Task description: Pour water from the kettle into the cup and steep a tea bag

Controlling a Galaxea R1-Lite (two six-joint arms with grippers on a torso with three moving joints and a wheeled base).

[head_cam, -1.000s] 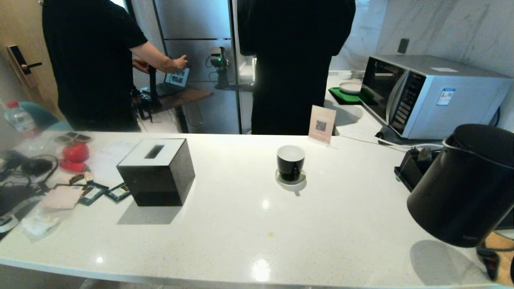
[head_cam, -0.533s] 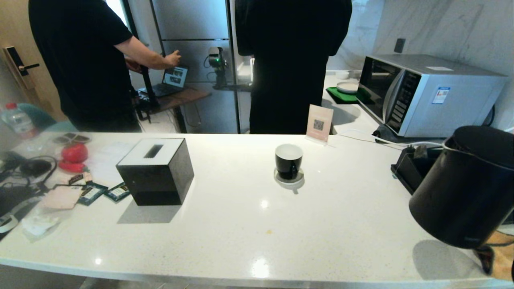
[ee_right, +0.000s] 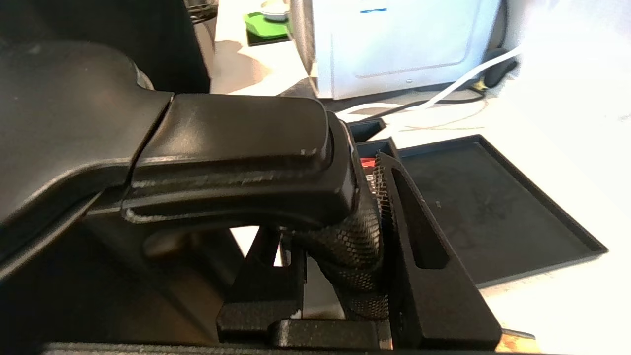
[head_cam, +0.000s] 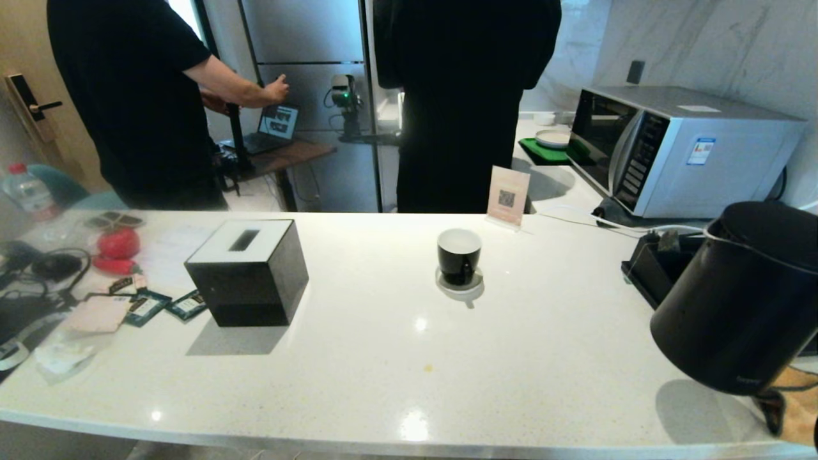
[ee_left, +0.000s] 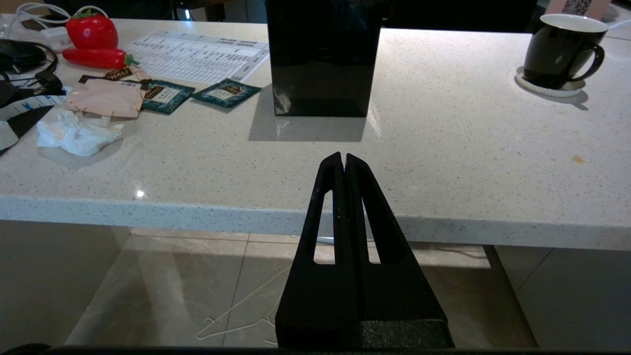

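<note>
counter (head_cam: 383, 396): white, speckled | on it: tissue box (head_cam: 248, 271), saucer (head_cam: 460, 287), microwave (head_cam: 684, 150)

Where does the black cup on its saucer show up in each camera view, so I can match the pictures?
Head view: the cup stands mid-counter, right of the black tissue box.
Left wrist view: the cup is at the far upper right, handle showing.
Right wrist view: not in it; the kettle handle fills it.
Shared landmark: the tissue box, in the head and left wrist views.

A kitchen: white stone counter (head_cam: 383, 396), microwave (head_cam: 684, 150), marble-look wall (fridge (head_cam: 307, 57) behind)
</note>
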